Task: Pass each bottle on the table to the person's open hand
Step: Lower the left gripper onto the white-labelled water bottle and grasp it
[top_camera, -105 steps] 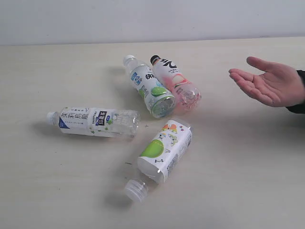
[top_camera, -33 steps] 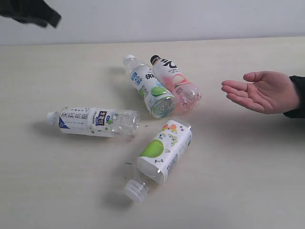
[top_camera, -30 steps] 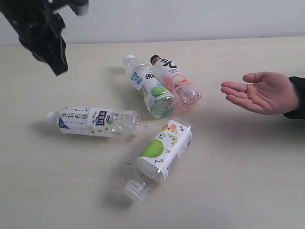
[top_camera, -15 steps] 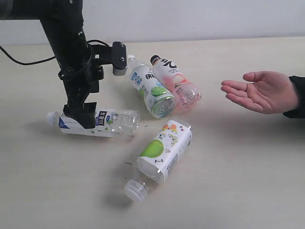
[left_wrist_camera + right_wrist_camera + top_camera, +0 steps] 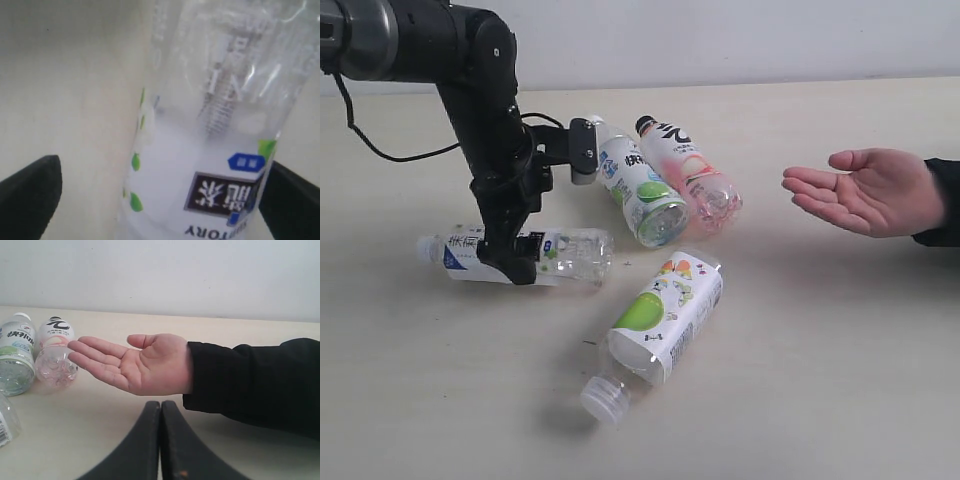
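Four bottles lie on the table [image 5: 820,350]. My left gripper [image 5: 510,262] is down over the white/navy-label bottle [image 5: 565,255], open. In the left wrist view that bottle [image 5: 210,150] lies between the two dark fingers [image 5: 30,195] of the left gripper [image 5: 162,170], with a gap on one side. The white/blue/green-label bottle [image 5: 638,185] and the pink, black-capped bottle [image 5: 690,175] lie side by side at the middle. The squarish green-apple bottle [image 5: 665,312] lies nearer the front. My right gripper [image 5: 160,405] is shut and empty, below the person's open hand [image 5: 140,362].
The person's open hand [image 5: 865,190] hovers palm up at the right, with a black sleeve [image 5: 250,382] behind it. The left arm's cable [image 5: 380,150] trails across the back left. A pale wall [image 5: 720,40] runs behind the table.
The left arm came in from the upper left and dropped onto the white/navy-label bottle, then shifted slightly along it. The bottles have stayed put, and the hand has shifted a little to the left and toward the front.
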Robot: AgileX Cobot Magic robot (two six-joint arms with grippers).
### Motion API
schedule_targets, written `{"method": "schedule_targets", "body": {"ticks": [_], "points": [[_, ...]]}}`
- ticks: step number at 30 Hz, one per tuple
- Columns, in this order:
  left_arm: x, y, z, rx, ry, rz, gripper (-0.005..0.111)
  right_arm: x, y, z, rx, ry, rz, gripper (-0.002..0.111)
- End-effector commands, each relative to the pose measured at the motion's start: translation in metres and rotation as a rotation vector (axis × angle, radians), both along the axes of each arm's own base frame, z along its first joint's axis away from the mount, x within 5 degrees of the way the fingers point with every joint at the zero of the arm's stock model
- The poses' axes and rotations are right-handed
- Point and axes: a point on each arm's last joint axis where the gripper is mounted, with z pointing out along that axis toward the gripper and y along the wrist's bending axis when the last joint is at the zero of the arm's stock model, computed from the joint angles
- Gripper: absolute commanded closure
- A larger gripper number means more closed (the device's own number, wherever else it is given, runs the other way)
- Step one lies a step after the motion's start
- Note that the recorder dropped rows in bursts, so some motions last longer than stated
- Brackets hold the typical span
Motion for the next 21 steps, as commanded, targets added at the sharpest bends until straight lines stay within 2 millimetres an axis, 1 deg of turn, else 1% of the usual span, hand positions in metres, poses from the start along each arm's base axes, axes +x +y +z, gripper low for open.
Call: {"method": "schedule_targets", "body": {"ticks": [1, 2, 3, 4, 5, 6, 7, 8, 12, 16, 18, 21], "points": [[0.003, -0.004, -0.009, -0.002, -0.010, -0.015, 0.002, 0.000, 0.000, 0.000, 0.001, -0.015, -0.004, 0.108], [0.004, -0.003, -0.010, 0.001, -0.010, -0.017, 0.005, 0.000, 0.000, 0.000, 0.001, -0.015, -0.004, 0.108], [0.004, -0.004, -0.010, -0.002, -0.015, -0.016, 0.011, 0.000, 0.000, 0.000, 0.001, -0.015, -0.004, 0.108], [0.004, -0.004, -0.010, -0.001, -0.013, -0.016, 0.026, 0.000, 0.000, 0.000, 0.001, -0.015, -0.004, 0.108], [0.003, -0.003, -0.010, 0.001, -0.009, -0.017, 0.038, 0.000, 0.000, 0.000, 0.001, -0.015, -0.004, 0.108], [0.003, -0.003, -0.010, 0.006, 0.001, -0.017, 0.062, 0.000, 0.000, 0.000, 0.001, -0.015, -0.004, 0.108], [0.002, -0.002, -0.009, 0.011, 0.010, -0.018, 0.080, 0.000, 0.000, 0.000, 0.001, -0.015, -0.004, 0.108], [0.000, -0.001, -0.009, 0.023, 0.025, -0.027, 0.106, 0.000, 0.000, 0.000, 0.001, -0.015, -0.004, 0.108], [-0.004, 0.001, -0.004, 0.044, 0.060, -0.034, 0.106, 0.000, 0.000, 0.000, 0.001, -0.015, -0.004, 0.108], [-0.009, 0.004, 0.024, 0.029, 0.033, -0.030, 0.106, 0.000, 0.000, 0.000, 0.001, -0.015, -0.004, 0.108], [-0.012, 0.004, 0.035, 0.004, 0.027, 0.050, 0.106, 0.000, 0.000, 0.000, 0.001, -0.015, -0.004, 0.108], [-0.015, 0.001, 0.052, -0.026, -0.001, 0.257, 0.106, 0.000, 0.000, 0.000, 0.001, -0.015, -0.004, 0.108]]}}
